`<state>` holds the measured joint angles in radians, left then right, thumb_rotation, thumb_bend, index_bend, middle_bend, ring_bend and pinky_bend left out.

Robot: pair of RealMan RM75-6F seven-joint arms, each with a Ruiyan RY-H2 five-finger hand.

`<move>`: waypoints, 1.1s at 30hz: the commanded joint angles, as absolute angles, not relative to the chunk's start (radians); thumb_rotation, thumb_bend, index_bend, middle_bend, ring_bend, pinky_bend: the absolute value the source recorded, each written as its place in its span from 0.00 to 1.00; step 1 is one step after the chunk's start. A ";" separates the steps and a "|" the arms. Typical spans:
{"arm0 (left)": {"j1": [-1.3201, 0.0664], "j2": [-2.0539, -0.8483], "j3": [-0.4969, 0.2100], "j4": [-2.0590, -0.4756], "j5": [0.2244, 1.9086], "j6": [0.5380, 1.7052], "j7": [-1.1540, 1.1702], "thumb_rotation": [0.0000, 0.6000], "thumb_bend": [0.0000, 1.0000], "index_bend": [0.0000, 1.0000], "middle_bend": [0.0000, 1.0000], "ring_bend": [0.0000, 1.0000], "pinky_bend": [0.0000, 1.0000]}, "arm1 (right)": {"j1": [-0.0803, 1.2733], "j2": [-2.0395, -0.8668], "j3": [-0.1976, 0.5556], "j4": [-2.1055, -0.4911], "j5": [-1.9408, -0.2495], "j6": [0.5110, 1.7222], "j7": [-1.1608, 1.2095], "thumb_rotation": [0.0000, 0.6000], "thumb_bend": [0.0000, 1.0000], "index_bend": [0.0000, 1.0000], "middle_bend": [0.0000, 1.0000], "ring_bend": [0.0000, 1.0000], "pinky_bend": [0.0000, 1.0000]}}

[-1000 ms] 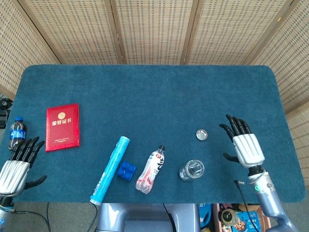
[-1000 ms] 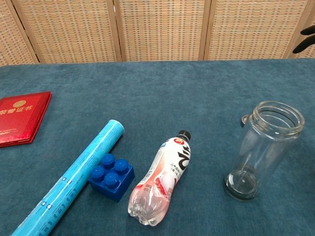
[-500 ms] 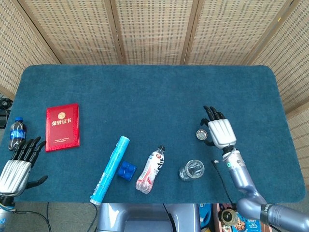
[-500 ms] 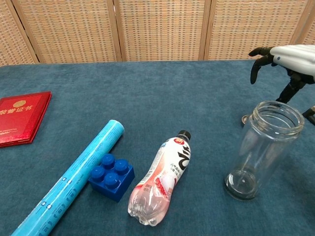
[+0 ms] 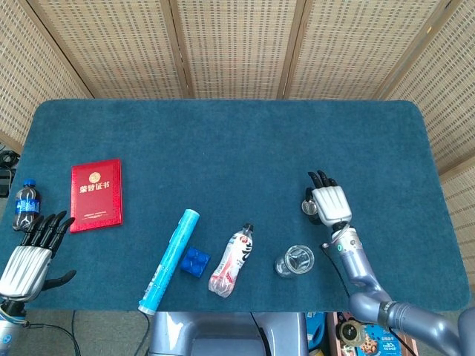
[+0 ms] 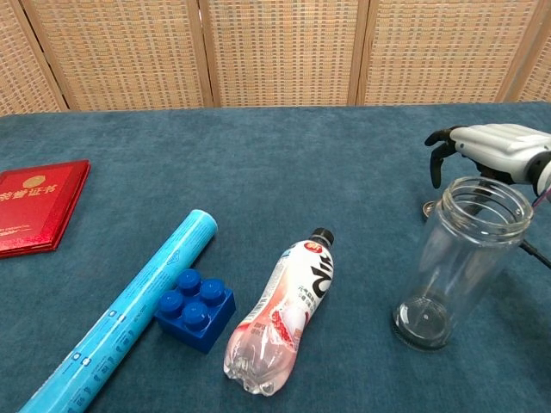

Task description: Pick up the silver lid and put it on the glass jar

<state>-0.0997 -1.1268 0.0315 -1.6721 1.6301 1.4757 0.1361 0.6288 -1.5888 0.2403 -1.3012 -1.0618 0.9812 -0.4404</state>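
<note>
Silver lid (image 5: 307, 207) now under lowered right hand (image 5: 329, 203), fingers (image 6: 437, 161) curled

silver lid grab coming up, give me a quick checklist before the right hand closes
1. Right hand over the small round silver lid: ok.
2. Lid already gripped: not yet, it still lies on the table.
3. Clear glass jar upright, mouth open: ok.
4. Jar apart from the hand: cannot tell in the chest view, ok in the head view.
5. Pink-labelled plastic bottle clear of the jar: ok.
6. Left hand off the task area: ok.
</note>
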 commanded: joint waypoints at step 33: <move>-0.113 -1.141 0.028 -1.666 1.611 1.451 0.152 1.00 0.16 0.00 0.00 0.00 0.00 | 0.678 -1.668 0.231 -1.110 -1.017 0.919 -0.398 1.00 0.48 0.54 0.20 0.00 0.27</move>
<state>-0.1129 -1.1413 0.0279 -1.6656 1.6112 1.4506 0.1521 0.6772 -1.6674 0.2313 -1.1101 -1.0173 0.9193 -0.3990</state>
